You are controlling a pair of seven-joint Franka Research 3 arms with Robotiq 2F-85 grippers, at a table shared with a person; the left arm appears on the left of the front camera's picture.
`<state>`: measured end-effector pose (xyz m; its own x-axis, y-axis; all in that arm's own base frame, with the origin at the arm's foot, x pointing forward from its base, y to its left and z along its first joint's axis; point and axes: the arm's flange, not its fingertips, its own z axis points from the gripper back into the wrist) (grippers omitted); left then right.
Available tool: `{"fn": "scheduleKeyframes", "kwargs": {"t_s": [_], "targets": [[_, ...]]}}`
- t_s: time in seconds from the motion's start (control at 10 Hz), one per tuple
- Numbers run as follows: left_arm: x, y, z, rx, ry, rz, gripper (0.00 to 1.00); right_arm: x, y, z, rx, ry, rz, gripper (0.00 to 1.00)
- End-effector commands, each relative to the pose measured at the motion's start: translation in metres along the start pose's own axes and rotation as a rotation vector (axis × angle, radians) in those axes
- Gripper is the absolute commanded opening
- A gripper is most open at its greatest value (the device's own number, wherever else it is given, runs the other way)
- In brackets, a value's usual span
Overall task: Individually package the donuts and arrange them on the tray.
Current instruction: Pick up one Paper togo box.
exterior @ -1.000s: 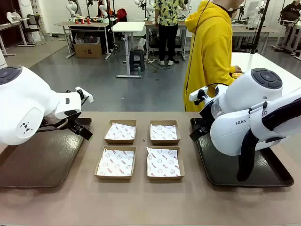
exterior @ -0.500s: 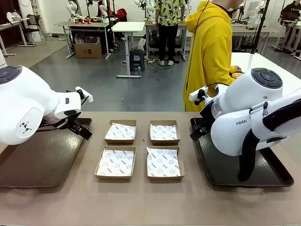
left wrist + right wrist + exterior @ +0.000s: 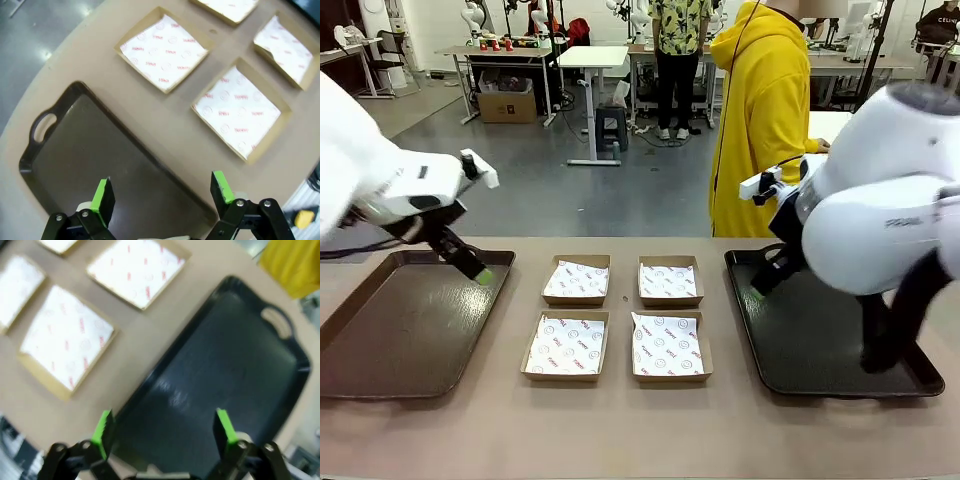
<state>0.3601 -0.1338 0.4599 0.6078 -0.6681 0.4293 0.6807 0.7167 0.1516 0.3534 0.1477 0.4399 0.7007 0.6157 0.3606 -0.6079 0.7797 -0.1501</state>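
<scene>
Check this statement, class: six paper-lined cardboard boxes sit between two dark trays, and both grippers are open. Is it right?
It is wrong in one respect. There are four boxes, not six, in two rows of two, as the front view shows. They do sit between the left tray and the right tray, and the left gripper and right gripper are both open.

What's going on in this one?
Nothing is being handled yet. The left gripper hovers open over the left tray and the right gripper open over the right tray, neither holding anything. Four boxes between the trays hold only paper liners. A person in a yellow hoodie stands at the far side.
</scene>
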Motion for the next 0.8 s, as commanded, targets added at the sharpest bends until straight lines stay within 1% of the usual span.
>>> {"fn": "scheduleKeyframes", "kwargs": {"t_s": [0.0,0.2,0.3,0.4,0.6,0.7], "targets": [[-0.137,-0.049,0.025,-0.062,0.027,-0.011,1.0,-0.155,0.048,0.032,-0.002,0.04,0.045,1.0],[-0.152,-0.059,0.027,-0.083,0.062,-0.015,1.0,-0.178,0.056,0.04,-0.029,0.015,0.061,1.0],[-0.02,0.001,0.043,-0.053,0.051,-0.006,1.0,-0.173,0.046,0.035,-0.241,-0.009,0.019,1.0],[-0.02,0.001,0.043,-0.053,0.051,-0.006,1.0,-0.03,0.013,0.081,-0.002,0.052,0.021,1.0],[-0.02,0.001,0.043,-0.053,0.051,-0.006,1.0,-0.03,0.013,0.081,-0.002,0.052,0.021,1.0],[-0.025,-0.002,0.053,-0.059,0.067,-0.009,1.0,-0.037,0.012,0.101,-0.065,0.037,0.03,1.0]]}}
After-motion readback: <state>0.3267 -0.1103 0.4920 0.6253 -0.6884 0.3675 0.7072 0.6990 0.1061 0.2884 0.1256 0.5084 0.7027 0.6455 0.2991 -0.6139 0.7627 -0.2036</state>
